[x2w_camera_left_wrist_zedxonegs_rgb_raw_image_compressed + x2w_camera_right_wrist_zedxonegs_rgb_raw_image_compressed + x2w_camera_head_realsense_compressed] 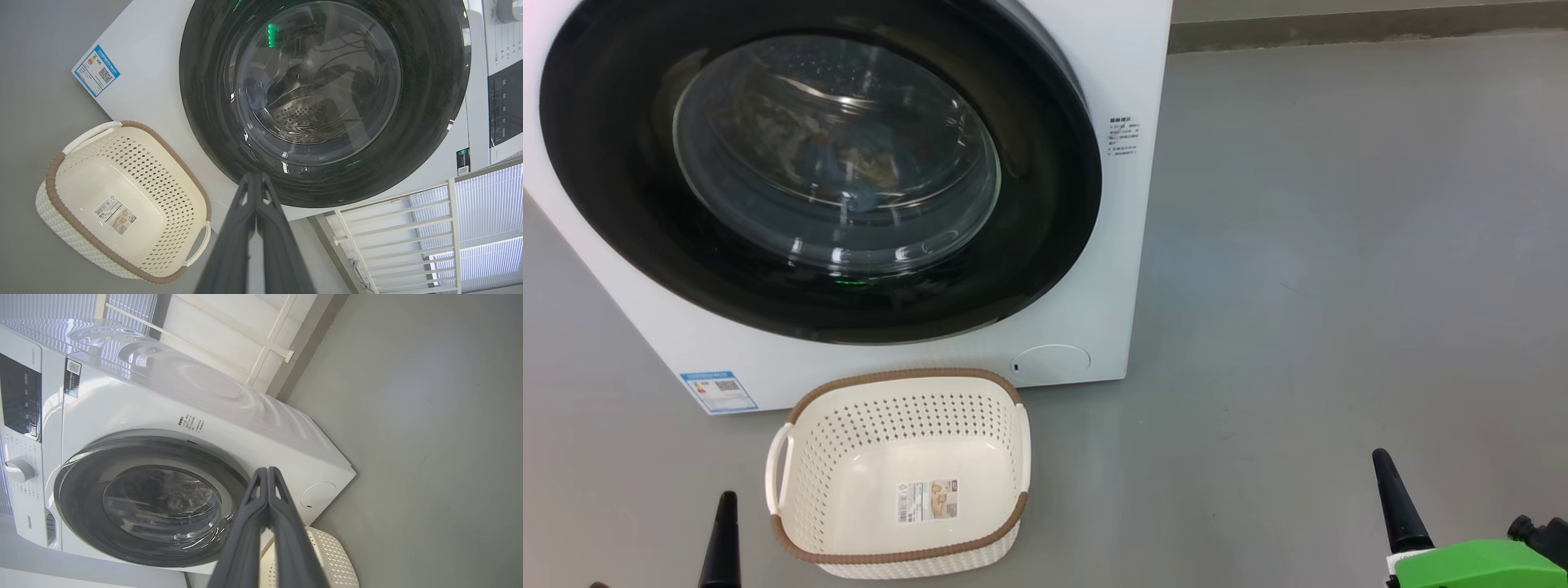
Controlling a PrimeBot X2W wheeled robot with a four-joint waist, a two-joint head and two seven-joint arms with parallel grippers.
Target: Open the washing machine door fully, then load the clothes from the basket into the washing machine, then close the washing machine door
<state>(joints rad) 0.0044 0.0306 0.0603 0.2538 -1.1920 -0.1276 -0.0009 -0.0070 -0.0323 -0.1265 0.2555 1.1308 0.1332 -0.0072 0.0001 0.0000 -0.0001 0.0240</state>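
Left tool (256, 176) first: its two dark fingers are pressed tip to tip, nothing between them, hanging low in front of the machine and pointing up at the lower edge of the door. Right tool (267, 470), same story, fingers pinched together and empty, off to the right side over bare grey floor (1339, 245). Neither one is touching anything.

Now the washing machine door (1045, 204): the glossy black ring sits against the white front of the washing machine (1127, 82), and from the right wrist view it looks seated all the way round, though whether the latch has caught can't be told from here. Look through the glass porthole (837, 155) and there's a bundle in the drum, a patch of blue with brownish tones, which reads as the clothes (849, 192), blurred by reflections.

And the basket (903, 378)! It stands on the floor just in front of the machine, near the blue label (719, 390), and it holds no fabric at all, only a sticker (927, 500) on its bottom.

So by my reckoning all three steps look done: load inside, basket cleared, door back against the front. What's left, if anything, is a firm press to be sure that door is latched
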